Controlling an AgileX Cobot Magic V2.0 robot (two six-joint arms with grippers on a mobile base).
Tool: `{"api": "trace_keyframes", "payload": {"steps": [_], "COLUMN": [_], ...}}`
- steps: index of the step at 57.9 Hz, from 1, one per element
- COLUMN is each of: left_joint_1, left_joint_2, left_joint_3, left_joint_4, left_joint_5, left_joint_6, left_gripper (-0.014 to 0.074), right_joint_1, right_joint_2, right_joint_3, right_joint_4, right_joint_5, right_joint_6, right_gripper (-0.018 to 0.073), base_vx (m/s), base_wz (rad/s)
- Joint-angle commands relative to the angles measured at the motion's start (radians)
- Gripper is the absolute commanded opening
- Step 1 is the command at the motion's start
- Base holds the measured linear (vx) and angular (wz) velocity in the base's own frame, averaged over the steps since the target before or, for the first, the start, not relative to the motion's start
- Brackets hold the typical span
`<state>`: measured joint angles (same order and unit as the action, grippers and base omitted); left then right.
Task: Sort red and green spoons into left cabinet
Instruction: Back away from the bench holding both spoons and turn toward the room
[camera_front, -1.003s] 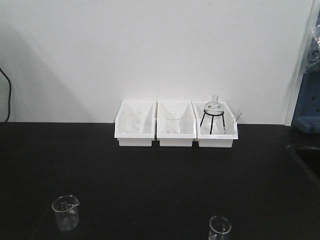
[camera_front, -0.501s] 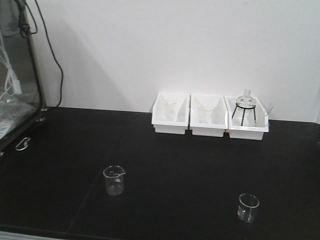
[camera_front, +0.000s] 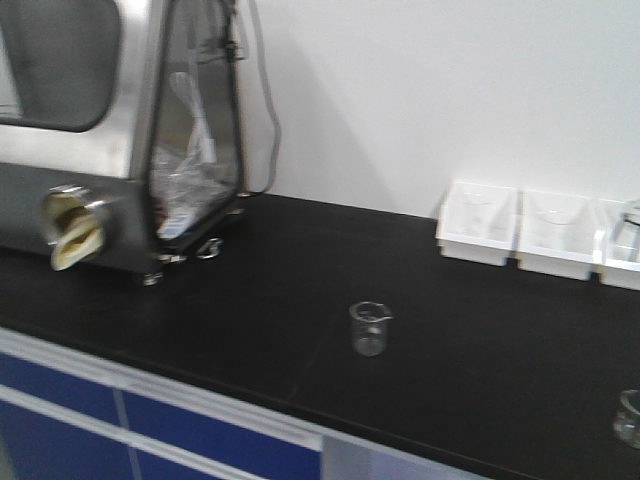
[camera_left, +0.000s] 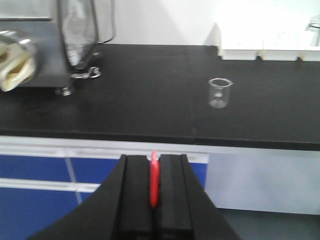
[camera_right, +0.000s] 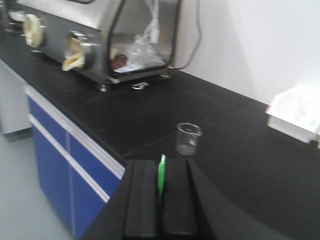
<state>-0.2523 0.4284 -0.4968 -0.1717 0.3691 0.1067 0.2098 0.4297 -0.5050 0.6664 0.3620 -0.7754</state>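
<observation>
The red spoon (camera_left: 154, 180) stands edge-on between the black fingers of my left gripper (camera_left: 154, 159), which is shut on it; only a short red strip shows. The green spoon (camera_right: 161, 180) is held the same way in my right gripper (camera_right: 161, 162), with its tip poking above the pads. Both grippers hang in front of the black counter (camera_front: 300, 290), off its front edge. The left cabinet is in view. Neither gripper shows in the front view.
A steel box with glass sides (camera_front: 100, 130) stands on the counter's left end. A small glass beaker (camera_front: 370, 328) sits mid-counter, another (camera_front: 630, 418) at the right edge. White bins (camera_front: 478, 222) line the back wall. Blue drawers (camera_front: 150, 430) run below the counter.
The front view has swung left and drawn back. The white bins slid to the right, while the steel box, the counter's front edge and the blue drawers came into sight.
</observation>
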Motion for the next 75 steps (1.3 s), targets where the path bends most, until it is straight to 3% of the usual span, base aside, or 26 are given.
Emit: {"api": "trace_keyframes", "payload": {"steps": [1,38,75], "left_joint_1": [-0.009,-0.009,-0.009], "left_joint_2": [0.002,0.002,0.002], "left_joint_3": [-0.026,-0.026,-0.026], "left_joint_4": [-0.016,-0.016,-0.016], "left_joint_5": [-0.080,-0.080,-0.080], "left_joint_6": [0.001,0.001,0.001], "left_gripper": [-0.0006,-0.0006,-0.0006], "right_joint_1": [-0.003,-0.003,-0.003], "right_joint_2": [0.006,0.006,0.006], "right_joint_3": [-0.027,-0.027,-0.027], "right_joint_4": [0.016,0.016,0.016], "right_joint_5": [-0.064,-0.061,-0.061], "right_joint_6": [-0.004,-0.004,-0.004], "right_gripper": [-0.0003,-0.0003,-0.0003], "base_vx": [-0.13,-0.08,0.11], "base_wz": [0.59,0.63,0.53]}}
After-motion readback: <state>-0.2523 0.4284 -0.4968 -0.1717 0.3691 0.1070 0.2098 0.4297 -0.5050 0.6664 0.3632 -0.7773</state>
